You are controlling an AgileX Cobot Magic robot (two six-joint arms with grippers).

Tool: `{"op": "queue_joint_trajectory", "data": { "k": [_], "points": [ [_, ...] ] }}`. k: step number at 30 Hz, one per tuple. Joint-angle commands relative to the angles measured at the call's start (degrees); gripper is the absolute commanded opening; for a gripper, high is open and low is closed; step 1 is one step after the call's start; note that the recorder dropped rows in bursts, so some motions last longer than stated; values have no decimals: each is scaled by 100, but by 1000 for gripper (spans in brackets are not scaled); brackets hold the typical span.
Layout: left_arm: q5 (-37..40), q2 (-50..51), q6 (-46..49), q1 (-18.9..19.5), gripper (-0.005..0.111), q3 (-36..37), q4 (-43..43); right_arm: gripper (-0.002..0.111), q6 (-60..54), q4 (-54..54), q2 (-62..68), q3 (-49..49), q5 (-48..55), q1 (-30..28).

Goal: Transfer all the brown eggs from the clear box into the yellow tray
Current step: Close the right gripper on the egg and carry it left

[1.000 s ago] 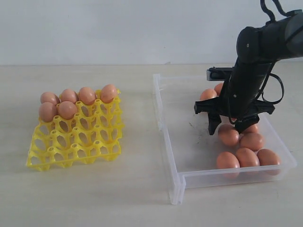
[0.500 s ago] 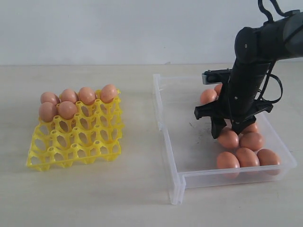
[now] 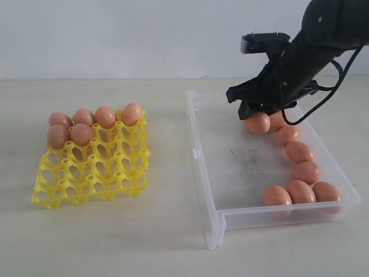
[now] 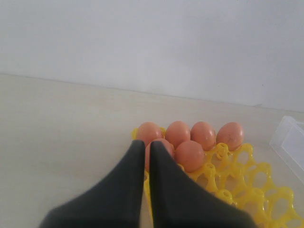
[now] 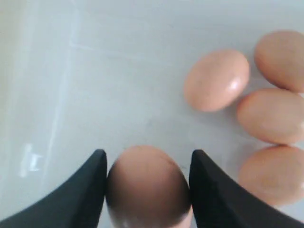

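My right gripper (image 3: 258, 118) is shut on one brown egg (image 3: 258, 123), held a little above the far part of the clear box (image 3: 199, 156). In the right wrist view the egg (image 5: 148, 190) fills the gap between both black fingers. Several more brown eggs (image 3: 301, 191) lie along the box's right side and front. The yellow tray (image 3: 98, 173) stands on the left with several eggs (image 3: 81, 134) in its back rows. My left gripper (image 4: 147, 145) is shut and empty, held level short of the tray; it is out of the exterior view.
The clear box's floor (image 3: 242, 167) has dark scuff marks and a bare left half. A pale table (image 3: 167, 231) carries both containers, with a white wall behind. A corner of the clear box (image 4: 289, 142) shows in the left wrist view.
My right gripper closed on an egg among the cluster, then rose and moved toward the box's far end with it. The left gripper has stayed shut.
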Motion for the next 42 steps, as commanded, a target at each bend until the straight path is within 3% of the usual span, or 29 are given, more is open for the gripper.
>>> {"op": "queue_joint_trajectory", "data": {
  "k": [1,3,6,14,17,20,24,26,30,35,42],
  "points": [
    [6,-46,-38,-16,4,31,36,0,-1823,1573,-312,295,-675,260],
    [6,-46,-38,-16,4,31,36,0,-2461,2036,-460,763,-1788,603],
    [6,-46,-38,-16,4,31,36,0,-2532,2309,-562,1432,-3288,1066],
    [6,-46,-38,-16,4,31,36,0,-2183,2176,-562,1871,-5062,1845],
    [6,-46,-38,-16,4,31,36,0,-1425,1490,-562,1920,-5581,2037],
    [6,-46,-20,-16,4,31,36,0,87,9,-562,2003,-6042,2116],
    [6,-46,-20,-16,4,31,36,0,2452,-2086,-572,2335,-7513,2116],
    [6,-46,-20,-16,4,31,36,0,2913,-2523,-572,2499,-8330,2116],
    [6,-46,-20,-16,4,31,36,0,3170,-3030,-572,2734,-9422,2116],
    [6,-46,-20,-16,4,31,36,0,3046,-3387,-514,2734,-9541,2116],
    [6,-46,-20,-16,4,31,36,0,2829,-3503,309,2556,-10789,2116]
  ]
}}
